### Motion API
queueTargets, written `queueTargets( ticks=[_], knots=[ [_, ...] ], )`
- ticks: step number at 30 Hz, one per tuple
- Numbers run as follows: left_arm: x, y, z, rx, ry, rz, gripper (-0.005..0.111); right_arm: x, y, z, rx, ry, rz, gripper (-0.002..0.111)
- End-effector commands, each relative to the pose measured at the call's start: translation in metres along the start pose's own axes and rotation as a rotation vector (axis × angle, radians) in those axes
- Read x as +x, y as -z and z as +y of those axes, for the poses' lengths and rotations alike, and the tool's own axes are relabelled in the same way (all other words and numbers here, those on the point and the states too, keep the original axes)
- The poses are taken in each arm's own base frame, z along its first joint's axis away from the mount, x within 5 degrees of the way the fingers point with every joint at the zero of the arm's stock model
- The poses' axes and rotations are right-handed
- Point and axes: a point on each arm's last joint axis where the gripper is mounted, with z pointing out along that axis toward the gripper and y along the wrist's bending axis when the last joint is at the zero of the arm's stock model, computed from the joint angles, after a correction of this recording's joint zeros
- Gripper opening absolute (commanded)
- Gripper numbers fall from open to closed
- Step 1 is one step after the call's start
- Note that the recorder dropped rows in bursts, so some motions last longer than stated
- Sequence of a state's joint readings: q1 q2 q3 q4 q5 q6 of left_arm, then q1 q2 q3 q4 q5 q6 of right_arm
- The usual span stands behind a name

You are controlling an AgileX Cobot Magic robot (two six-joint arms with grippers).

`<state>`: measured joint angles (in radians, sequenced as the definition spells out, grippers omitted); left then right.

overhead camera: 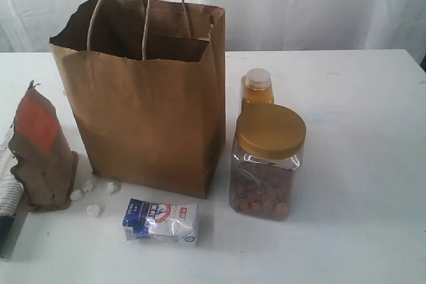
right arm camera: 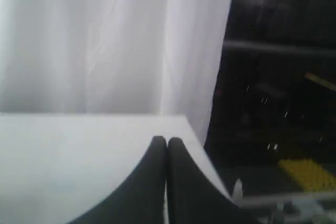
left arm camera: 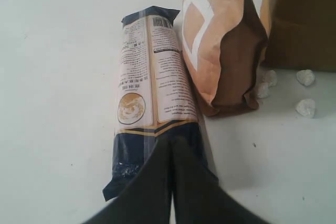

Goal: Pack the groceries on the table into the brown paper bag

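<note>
Several groceries lay outside the brown paper bag (overhead camera: 143, 98), which stood upright and open-mouthed on the table (overhead camera: 359, 98). A gold-lidded nut jar (overhead camera: 266, 164) and an orange bottle (overhead camera: 257, 88) stood just beside it, with a blue-white packet (overhead camera: 160, 221) in front. Both grippers had jaws pressed together, holding nothing. The left gripper (left arm camera: 172, 141) hung over one end of the long blue-white package (left arm camera: 149, 93), just beside the brown pouch (left arm camera: 220, 51). The right gripper (right arm camera: 167, 141) hovered near the table's corner. Lifting the package carelessly could topple the pouch, and a heavy drop might tip the bag.
</note>
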<state>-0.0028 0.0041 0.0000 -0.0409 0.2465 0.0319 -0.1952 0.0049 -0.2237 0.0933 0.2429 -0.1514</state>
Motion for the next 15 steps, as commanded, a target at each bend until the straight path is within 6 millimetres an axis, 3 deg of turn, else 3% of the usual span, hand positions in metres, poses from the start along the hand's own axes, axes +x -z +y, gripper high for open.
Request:
queueTargets(
  ticks=[1, 4, 6, 8, 12, 15],
  knots=[
    [-0.001, 0.000, 0.000, -0.001, 0.012, -0.012, 0.000, 0.017, -0.003, -0.007, 0.123, -0.021, -0.430, 0.000],
    [-0.001, 0.000, 0.000, -0.002, 0.012, -0.014, 0.000, 0.028, -0.007, -0.006, 0.105, -0.038, -0.308, 0.000],
    [-0.001, 0.000, 0.000, -0.002, 0.012, -0.014, 0.000, 0.049, -0.011, -0.001, 0.058, -0.041, -0.068, 0.000],
    [-0.001, 0.000, 0.000, -0.002, 0.012, -0.014, 0.000, 0.060, -0.012, 0.000, 0.041, 0.023, 0.056, 0.000],
    [-0.001, 0.000, 0.000, -0.002, 0.012, -0.014, 0.000, 0.071, -0.010, -0.001, 0.063, 0.017, 0.182, 0.000],
    [-0.001, 0.000, 0.000, -0.002, 0.012, -0.014, 0.000, 0.071, -0.010, -0.001, 0.063, 0.017, 0.178, 0.000]
  ],
)
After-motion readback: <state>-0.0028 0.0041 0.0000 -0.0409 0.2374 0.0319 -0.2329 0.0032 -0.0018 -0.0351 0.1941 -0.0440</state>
